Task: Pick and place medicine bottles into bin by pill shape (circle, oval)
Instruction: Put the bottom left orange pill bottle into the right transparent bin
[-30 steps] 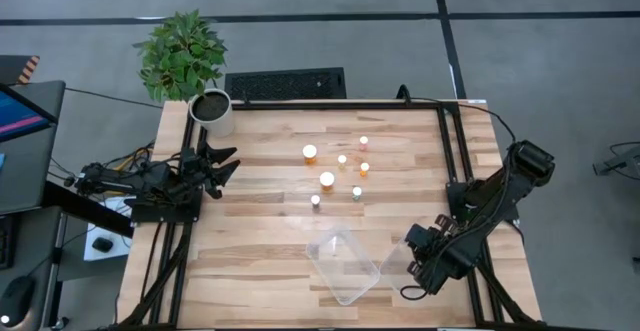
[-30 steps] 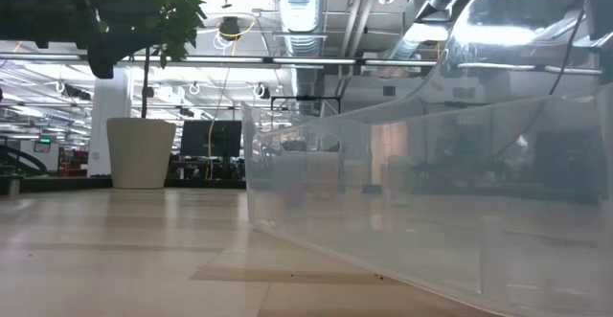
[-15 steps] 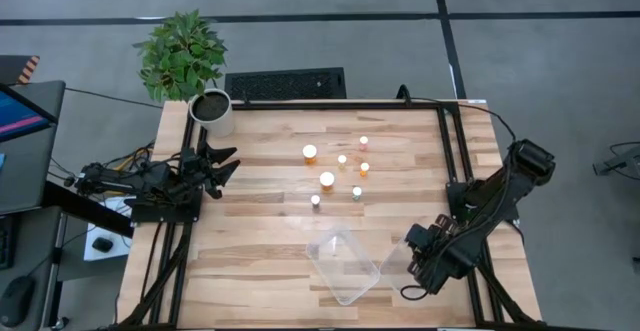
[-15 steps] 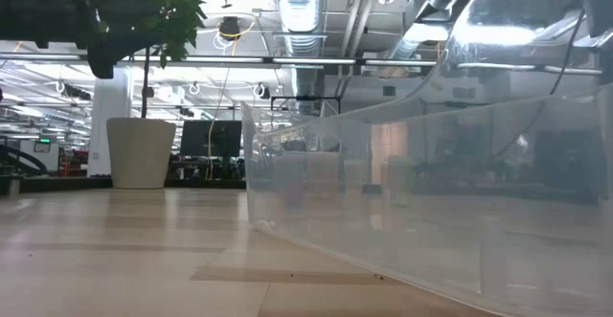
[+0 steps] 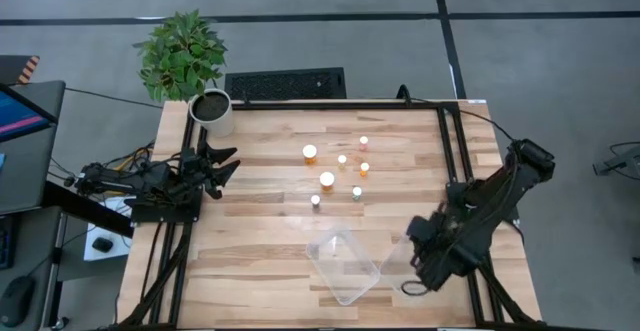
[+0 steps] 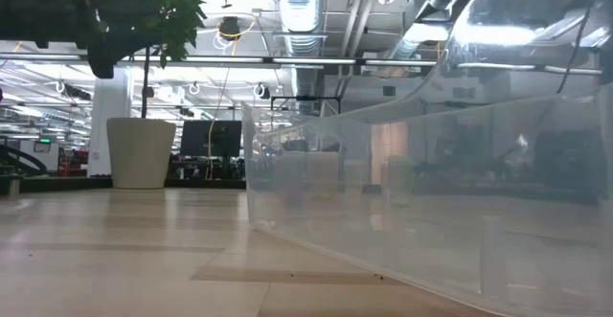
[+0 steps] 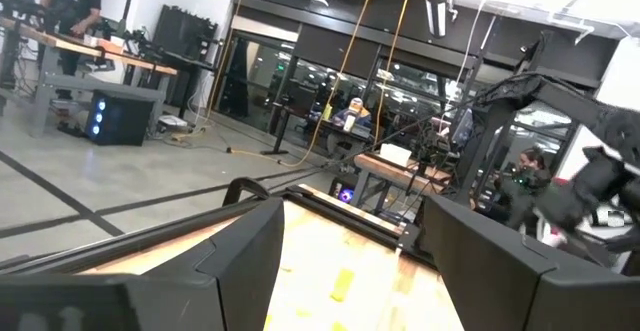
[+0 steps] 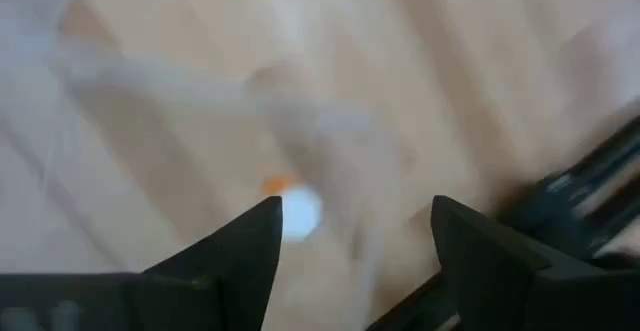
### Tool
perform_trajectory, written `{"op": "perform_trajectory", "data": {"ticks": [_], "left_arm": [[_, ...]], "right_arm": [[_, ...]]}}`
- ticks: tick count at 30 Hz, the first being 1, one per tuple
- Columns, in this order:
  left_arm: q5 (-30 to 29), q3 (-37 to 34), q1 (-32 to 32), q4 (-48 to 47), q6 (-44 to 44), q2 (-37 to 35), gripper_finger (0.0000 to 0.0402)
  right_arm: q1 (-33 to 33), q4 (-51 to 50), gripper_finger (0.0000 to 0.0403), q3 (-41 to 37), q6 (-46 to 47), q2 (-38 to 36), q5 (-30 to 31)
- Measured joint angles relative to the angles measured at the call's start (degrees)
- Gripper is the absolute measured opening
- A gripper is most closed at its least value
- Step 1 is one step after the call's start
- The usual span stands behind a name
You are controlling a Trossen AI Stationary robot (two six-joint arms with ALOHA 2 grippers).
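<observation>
Several small white-capped medicine bottles stand upright on the wooden table's middle, among them a larger orange one (image 5: pixel 310 153) and a larger white-capped one (image 5: pixel 327 180). My right gripper (image 5: pixel 413 239) is open and empty over the near right part of the table, by a clear bin (image 5: pixel 397 261). In the right wrist view (image 8: pixel 355 211) its fingers stand apart, and a blurred white-capped orange bottle (image 8: pixel 300 211) shows beyond them. My left gripper (image 5: pixel 226 161) waits open at the table's left edge; it also shows open in the left wrist view (image 7: pixel 350 221).
A second clear bin (image 5: pixel 343 264) lies askew at the table's near middle; its wall fills the low view (image 6: pixel 431 192). A white plant pot (image 5: pixel 212 111) stands at the far left corner. Bare wood lies between the bottles and my left gripper.
My right arm has risen and shifted a little toward the table's far side, near the clear bin, its gripper still open. The bottles and bins have stayed where they were.
</observation>
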Motion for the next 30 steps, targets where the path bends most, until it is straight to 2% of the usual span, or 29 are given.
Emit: {"op": "perform_trajectory", "data": {"ticks": [3,8,13,17,22,30], "left_arm": [[0.0,0.0,0.0,0.0,0.0,0.0,0.0235],[0.0,0.0,0.0,0.0,0.0,0.0,0.0235],[0.1,0.0,0.0,0.0,0.0,0.0,0.0235],[0.2,0.0,0.0,-0.2,0.0,0.0,0.0235],[0.2,0.0,0.0,-0.2,0.0,0.0,0.0235],[-0.5,0.0,0.0,-0.1,0.4,0.0,0.0235]], "right_arm": [[-4.6,-3.8,0.0265,4.1,-6.2,0.0,4.3],[-15.7,-0.7,0.0265,5.6,-23.9,-2.7,7.4],[-27.4,6.7,0.0265,3.6,-40.8,-7.7,8.3],[-34.5,18.0,0.0265,-0.5,-51.4,-12.8,7.8],[-39.9,29.4,0.0265,-7.9,-57.9,-16.6,3.5],[-45.1,37.2,0.0265,-18.8,-62.4,-16.8,-0.6]]}}
